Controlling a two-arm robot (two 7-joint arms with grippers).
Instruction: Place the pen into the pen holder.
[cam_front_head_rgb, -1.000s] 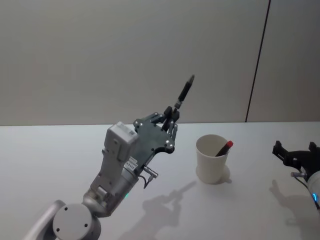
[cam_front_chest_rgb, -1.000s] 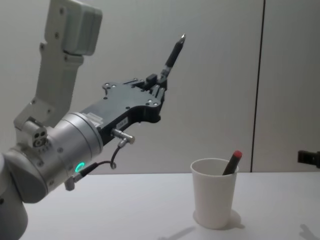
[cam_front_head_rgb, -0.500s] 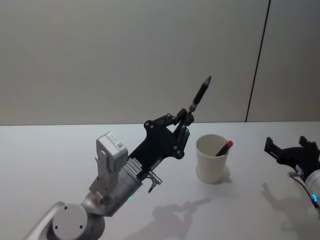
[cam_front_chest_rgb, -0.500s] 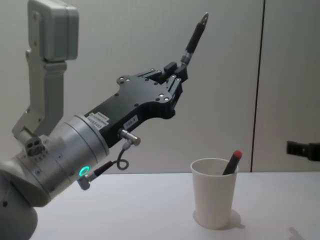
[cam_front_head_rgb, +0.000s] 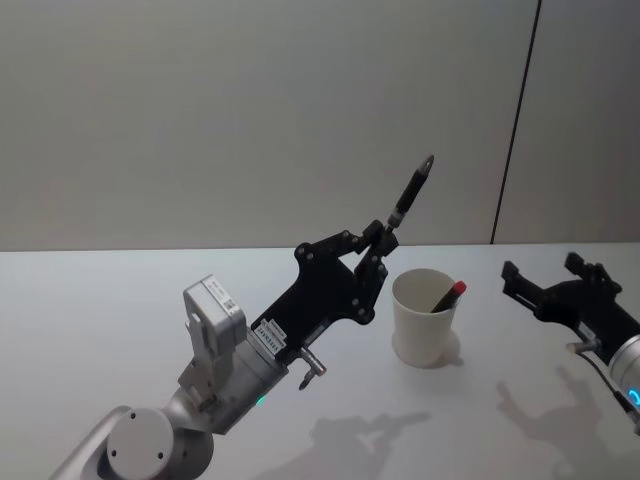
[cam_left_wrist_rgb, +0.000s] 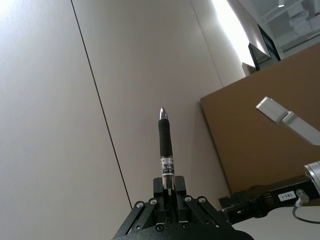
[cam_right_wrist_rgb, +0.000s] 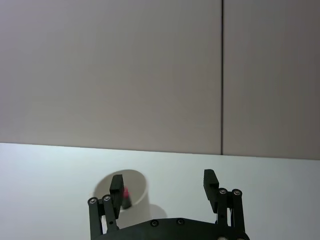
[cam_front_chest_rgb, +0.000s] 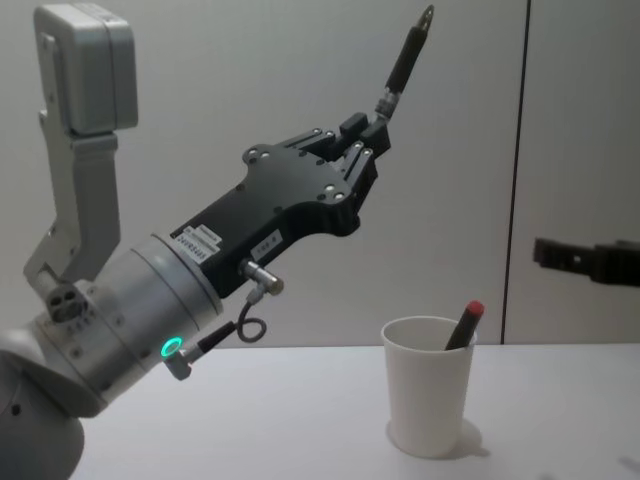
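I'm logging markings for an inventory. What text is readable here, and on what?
On the pen: print on its barrel band, too small to read.
On the left gripper: white stickers on its body, blurred, unreadable.
On the pen holder: no text.
Nothing can be quoted.

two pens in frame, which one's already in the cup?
The red-tipped pen, leaning inside the white cup. The black pen is clamped in the left gripper, raised up-left of the cup, pointing upward. The right gripper is open, right of the cup.

The cup (cam_front_chest_rgb: 428, 385) hides the lower part of the red pen (cam_front_chest_rgb: 466, 322); the left gripper (cam_front_chest_rgb: 368, 130) covers one end of the black pen (cam_front_chest_rgb: 402, 62).
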